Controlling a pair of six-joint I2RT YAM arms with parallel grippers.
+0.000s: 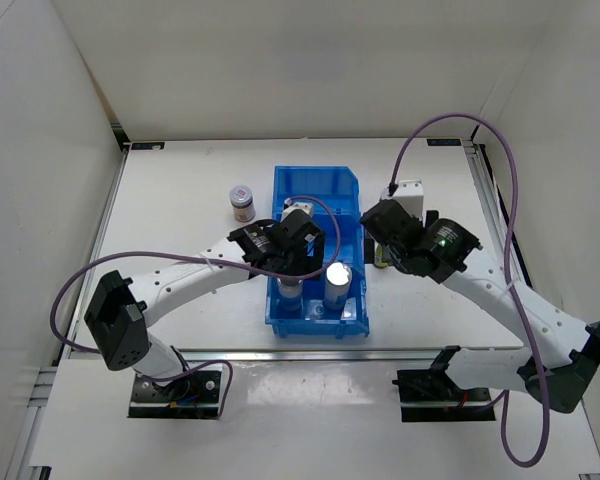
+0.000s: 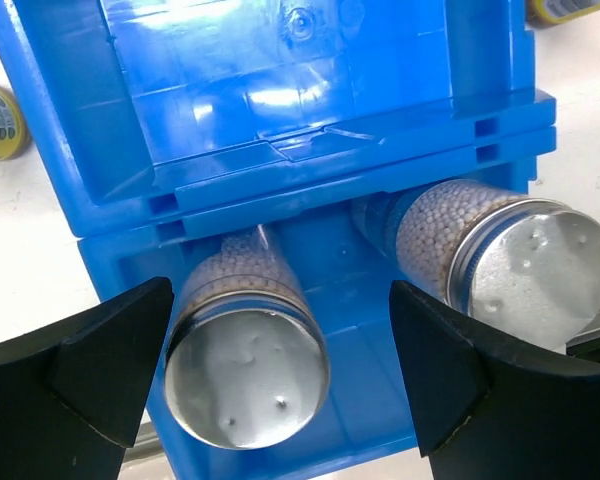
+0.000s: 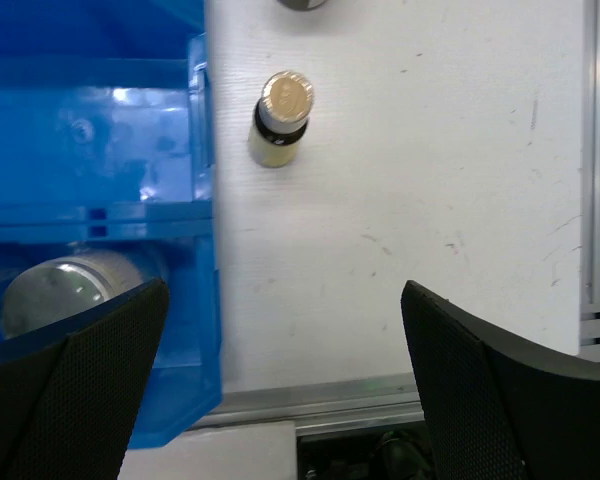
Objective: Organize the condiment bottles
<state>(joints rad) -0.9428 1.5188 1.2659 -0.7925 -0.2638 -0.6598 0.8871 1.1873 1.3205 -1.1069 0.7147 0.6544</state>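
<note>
— Black left fingers (image 2: 80,380) first: how do they stand?
— Spread wide, one on each side of a white-beaded cylinder bottle (image 2: 245,375) with a shiny silver top. Gaps show on both sides, so they grip nothing.
— Where is that bottle?
— Standing in the near compartment of the blue plastic bin (image 2: 280,100), with a twin silver-topped bottle (image 2: 530,265) just to its right.
— And the right fingers (image 3: 500,390)?
— Wide apart too, empty, above the white table (image 3: 430,200) beside the bin. A slim yellow-labelled bottle (image 3: 278,120) with a tan cap stands there; a squat grey-lidded jar (image 1: 242,202) stands left of the bin.
</note>
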